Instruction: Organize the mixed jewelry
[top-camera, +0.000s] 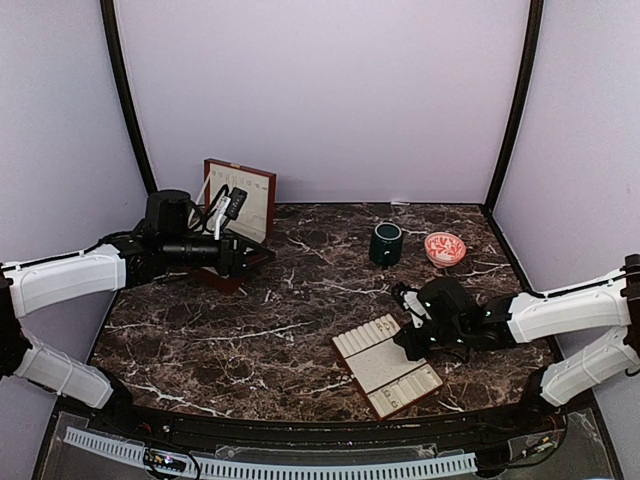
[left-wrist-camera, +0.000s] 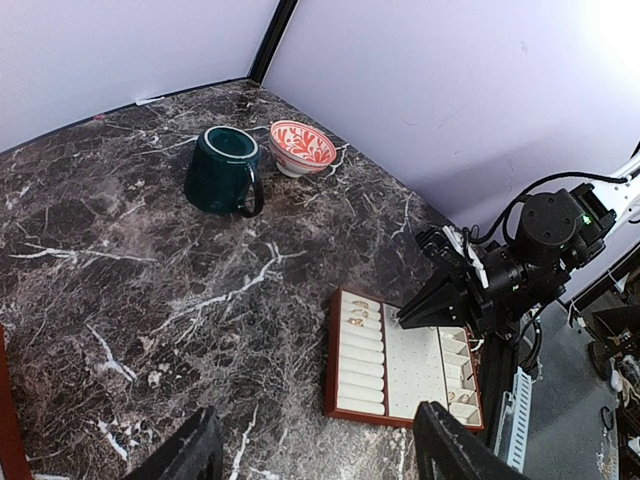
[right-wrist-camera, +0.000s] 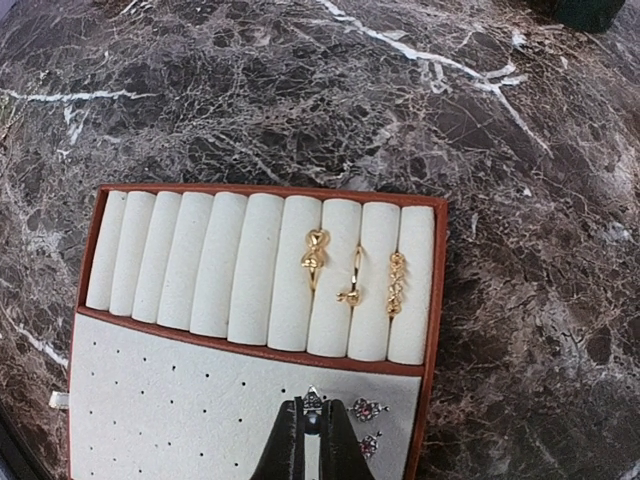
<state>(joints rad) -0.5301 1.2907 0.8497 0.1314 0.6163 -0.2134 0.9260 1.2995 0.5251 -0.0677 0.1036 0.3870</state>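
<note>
The cream-padded tray (top-camera: 385, 362) lies at the front right of the table. In the right wrist view, three gold rings (right-wrist-camera: 353, 278) sit in its roll slots and two red-stone studs (right-wrist-camera: 368, 410) sit on the perforated pad (right-wrist-camera: 170, 400). My right gripper (right-wrist-camera: 312, 425) is shut on a small silvery stud (right-wrist-camera: 313, 398), tip down on the pad beside those studs; it also shows in the top view (top-camera: 408, 345). My left gripper (left-wrist-camera: 315, 455) is partly open and empty, held above the wooden box (top-camera: 245, 195) at the back left.
A dark green mug (top-camera: 386, 243) and a red-patterned bowl (top-camera: 445, 248) stand at the back right. The wooden box stands open with its lid upright against the back wall. Purple walls close in the table on three sides.
</note>
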